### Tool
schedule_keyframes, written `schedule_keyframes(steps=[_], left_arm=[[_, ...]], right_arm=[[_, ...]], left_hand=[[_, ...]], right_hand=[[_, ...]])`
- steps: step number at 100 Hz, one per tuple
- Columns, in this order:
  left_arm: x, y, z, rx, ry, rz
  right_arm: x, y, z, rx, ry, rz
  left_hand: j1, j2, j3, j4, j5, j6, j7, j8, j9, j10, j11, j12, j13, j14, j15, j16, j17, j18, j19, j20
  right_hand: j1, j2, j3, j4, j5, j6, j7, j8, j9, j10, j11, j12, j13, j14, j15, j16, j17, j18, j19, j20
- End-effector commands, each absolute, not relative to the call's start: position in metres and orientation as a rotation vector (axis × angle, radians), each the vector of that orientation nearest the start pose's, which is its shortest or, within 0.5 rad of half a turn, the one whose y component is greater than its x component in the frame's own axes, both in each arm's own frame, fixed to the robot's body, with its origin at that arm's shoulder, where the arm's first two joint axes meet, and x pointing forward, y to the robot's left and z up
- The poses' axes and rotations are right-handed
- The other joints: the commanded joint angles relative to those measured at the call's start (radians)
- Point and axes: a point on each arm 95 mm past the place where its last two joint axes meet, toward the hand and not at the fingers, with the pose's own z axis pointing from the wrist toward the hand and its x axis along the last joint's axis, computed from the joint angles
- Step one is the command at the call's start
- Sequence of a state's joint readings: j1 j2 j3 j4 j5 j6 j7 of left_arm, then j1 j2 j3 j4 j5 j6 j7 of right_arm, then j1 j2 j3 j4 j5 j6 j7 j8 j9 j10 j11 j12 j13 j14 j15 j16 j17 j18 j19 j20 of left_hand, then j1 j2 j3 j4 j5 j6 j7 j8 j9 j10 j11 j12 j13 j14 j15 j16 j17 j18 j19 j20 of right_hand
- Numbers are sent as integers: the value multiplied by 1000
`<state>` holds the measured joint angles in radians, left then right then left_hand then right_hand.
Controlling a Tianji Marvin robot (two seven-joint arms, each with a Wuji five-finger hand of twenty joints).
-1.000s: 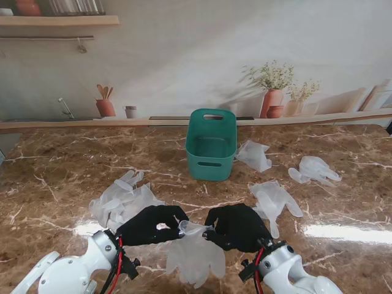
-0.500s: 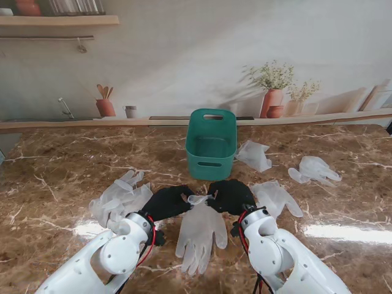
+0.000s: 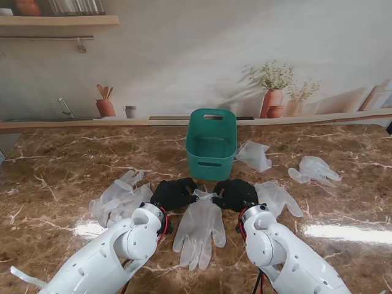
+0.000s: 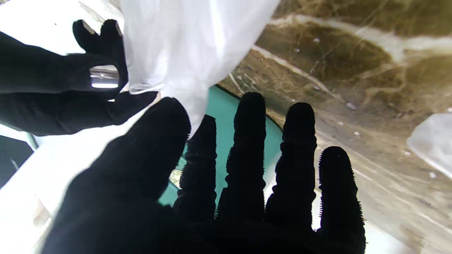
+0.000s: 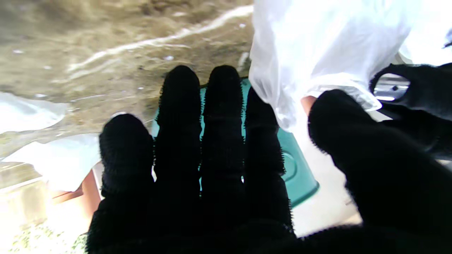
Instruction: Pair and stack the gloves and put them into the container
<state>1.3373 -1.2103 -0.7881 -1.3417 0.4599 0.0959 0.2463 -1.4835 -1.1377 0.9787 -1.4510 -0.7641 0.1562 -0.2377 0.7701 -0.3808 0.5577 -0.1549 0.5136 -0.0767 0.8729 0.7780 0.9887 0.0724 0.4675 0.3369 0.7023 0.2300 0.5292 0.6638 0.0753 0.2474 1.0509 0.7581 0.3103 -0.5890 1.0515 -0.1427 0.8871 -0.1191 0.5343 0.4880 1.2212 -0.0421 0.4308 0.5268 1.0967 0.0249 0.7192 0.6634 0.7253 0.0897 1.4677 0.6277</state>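
A translucent white glove (image 3: 199, 226) lies on the table, its cuff between my two black hands, fingers pointing toward me. My left hand (image 3: 174, 193) pinches the cuff's left corner and my right hand (image 3: 235, 193) pinches its right corner. The teal container (image 3: 211, 152) stands just beyond the hands, open side up. In the left wrist view the glove (image 4: 190, 46) is caught between thumb and forefinger, with the container (image 4: 226, 116) behind. The right wrist view shows the same glove (image 5: 317, 53) pinched at the thumb, and the container (image 5: 296, 158) past the fingers.
A heap of white gloves (image 3: 119, 199) lies on the left. Another glove (image 3: 278, 197) lies right of my right hand, one (image 3: 254, 154) beside the container, and one (image 3: 314, 169) at the far right. The brown marble table (image 3: 55, 177) ends at a back ledge.
Both hands have carried the held glove away from me, toward the teal container. The arms have stretched out and the glove now lies on the table between them.
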Motion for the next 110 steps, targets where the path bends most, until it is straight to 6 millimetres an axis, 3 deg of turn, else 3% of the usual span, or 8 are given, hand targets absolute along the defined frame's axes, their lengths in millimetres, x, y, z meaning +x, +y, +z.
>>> schedule_keyframes(steps=[1, 10, 19, 35, 55, 68, 72, 110], left_arm=[[402, -119, -386, -1713, 1345, -1739], [400, -116, -388, -1697, 1348, -1691], [399, -111, -388, -1672, 1342, -1676], [398, -100, -382, -1633, 1280, -1710], [395, -82, -367, -1593, 1294, -1850], [392, -74, -362, -1586, 1288, -1919], [391, -72, -361, -1585, 1275, -1939], [386, -58, -350, -1560, 1170, -2037]], right_arm=[[393, 41, -380, 1396, 1369, 1499], [392, 35, -381, 1357, 1348, 1455], [389, 30, -379, 1340, 1318, 1443], [385, 13, -362, 1277, 1252, 1424], [388, -17, -340, 1238, 1207, 1323], [395, -35, -334, 1233, 1220, 1234], [397, -40, -333, 1229, 1221, 1210], [421, -74, -328, 1184, 1280, 984]], left_hand=[[3, 51, -36, 28, -53, 54, -88, -111, -83, 12, -21, -1, -68, 4, -43, -18, -38, -27, -25, -24], [-93, 123, 74, 79, -11, 161, -371, -389, -216, 28, -59, -19, -171, 6, -95, -57, -86, -47, -85, -65], [-88, 136, 49, 84, -31, 187, -517, -509, -335, 31, -90, -31, -254, -1, -139, -89, -117, -80, -140, -98], [-109, 152, 20, 90, -9, 169, -581, -557, -445, 21, -141, -60, -319, -42, -205, -161, -134, -143, -220, -181], [-129, 145, -167, 92, -4, 114, -642, -591, -573, -28, -214, -105, -460, -139, -329, -286, -109, -238, -532, -418], [-128, 154, -284, 95, -6, 114, -667, -606, -594, -48, -233, -117, -484, -178, -358, -306, -112, -262, -652, -444], [-81, 178, -401, 109, -2, 115, -672, -609, -595, -48, -235, -119, -487, -182, -364, -308, -105, -265, -698, -407], [-62, 196, -454, 111, 25, 116, -666, -604, -583, -46, -248, -128, -479, -189, -384, -316, -109, -260, -714, -393]], right_hand=[[-54, 19, -17, 45, -53, 8, -61, 34, -47, -14, -23, -18, -47, -17, -31, -22, -50, -1, -49, -1], [-59, 26, -30, 52, -84, 16, -82, 38, -108, -13, -38, -26, -93, -19, -69, -42, -99, 0, -112, -12], [-61, 29, -35, 52, -93, 17, -87, 39, -143, -10, -45, -32, -117, -17, -85, -51, -122, 4, -138, -15], [-60, 31, -41, 55, -91, 14, -89, 43, -169, -12, -45, -43, -142, -19, -117, -71, -150, 6, -189, -19], [-46, 27, -42, 57, -103, 13, -101, 41, -213, -8, -72, -66, -177, -19, -204, -120, -189, 10, -273, -30], [-42, 22, -44, 56, -119, 16, -117, 36, -248, -6, -102, -87, -201, -18, -273, -158, -208, 8, -320, -37], [-39, 21, -43, 56, -122, 16, -120, 35, -256, -5, -109, -92, -208, -17, -285, -164, -211, 8, -327, -38], [45, -54, -7, 45, -141, 16, -131, 30, -283, -15, -137, -126, -192, -36, -353, -211, -186, 4, -354, -50]])
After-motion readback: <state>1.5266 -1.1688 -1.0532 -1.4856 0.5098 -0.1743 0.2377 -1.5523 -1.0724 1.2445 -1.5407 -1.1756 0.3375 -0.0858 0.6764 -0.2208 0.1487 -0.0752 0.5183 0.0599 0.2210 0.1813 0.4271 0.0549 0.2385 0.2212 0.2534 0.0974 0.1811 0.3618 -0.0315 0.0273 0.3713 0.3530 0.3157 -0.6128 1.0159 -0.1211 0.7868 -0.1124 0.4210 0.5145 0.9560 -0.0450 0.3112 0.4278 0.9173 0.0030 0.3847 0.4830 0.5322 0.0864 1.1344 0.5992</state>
